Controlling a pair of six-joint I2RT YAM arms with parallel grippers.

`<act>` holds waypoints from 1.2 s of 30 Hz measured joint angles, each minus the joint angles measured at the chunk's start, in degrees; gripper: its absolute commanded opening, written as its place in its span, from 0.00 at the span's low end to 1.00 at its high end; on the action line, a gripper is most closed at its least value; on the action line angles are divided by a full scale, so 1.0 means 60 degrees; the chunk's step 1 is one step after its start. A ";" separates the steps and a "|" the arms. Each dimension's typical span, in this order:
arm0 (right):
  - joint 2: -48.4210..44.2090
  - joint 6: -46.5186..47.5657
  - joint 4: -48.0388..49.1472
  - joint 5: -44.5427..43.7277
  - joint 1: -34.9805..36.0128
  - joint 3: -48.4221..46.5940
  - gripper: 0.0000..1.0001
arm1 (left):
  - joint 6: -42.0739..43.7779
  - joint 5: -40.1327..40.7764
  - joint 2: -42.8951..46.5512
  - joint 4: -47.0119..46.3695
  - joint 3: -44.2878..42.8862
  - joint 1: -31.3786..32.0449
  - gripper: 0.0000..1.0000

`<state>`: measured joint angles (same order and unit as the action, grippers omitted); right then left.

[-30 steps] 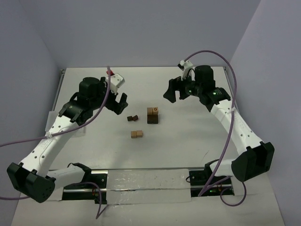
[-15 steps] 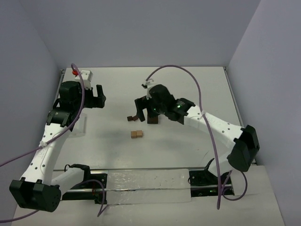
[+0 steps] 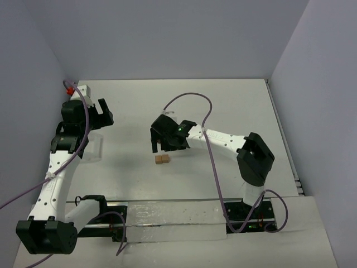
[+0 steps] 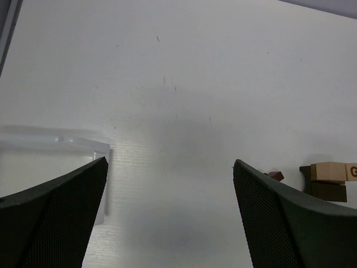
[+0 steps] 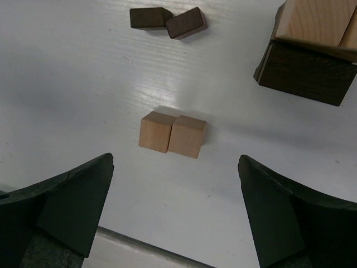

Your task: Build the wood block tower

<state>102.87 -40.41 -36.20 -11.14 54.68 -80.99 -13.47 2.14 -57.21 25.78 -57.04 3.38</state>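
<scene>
The right hand (image 5: 174,167) hangs over the middle of the table (image 3: 234,106), fingers spread wide and holding nothing, touching nothing. Wood blocks lie close by it on the white table. Just ahead of its fingers sits the tan pair (image 5: 172,133): two light wooden cubes, smooth and square-cut, side by side and touching. Beyond them lies the dark pair (image 5: 167,20), two dark brown blocks that meet at a corner, one skewed against the other. Off to one side, apart from both pairs, stands the stack (image 5: 304,70), light wood with visible grain resting on a dark base, partly cut off by the wrist view's edge.

The left hand (image 4: 170,167) is raised near the table's left edge, close to the side wall. Its fingers, faced with a black dotted mesh, are also wide apart and empty. A clear plastic tray (image 4: 61,142) lies flat below it by that edge. From its wrist view the stack shows far to the right, its light block bearing a printed mark. The table is matt white with a faint sheen.
</scene>
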 measured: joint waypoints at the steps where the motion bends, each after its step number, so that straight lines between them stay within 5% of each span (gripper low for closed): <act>1: 0.0077 -0.0156 -0.0057 0.0010 0.0018 0.0000 1.00 | -0.0052 -0.0007 -0.0002 -0.0002 0.0024 -0.0024 0.99; 36: 0.2556 -0.1115 -0.0931 -0.0291 0.0517 -0.1286 0.93 | -0.0337 -0.0511 -0.0463 -0.0147 0.0354 -0.0392 0.99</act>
<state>118.21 -47.10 -41.79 -12.88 57.78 -88.71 -15.49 -0.93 -59.99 24.90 -54.92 1.03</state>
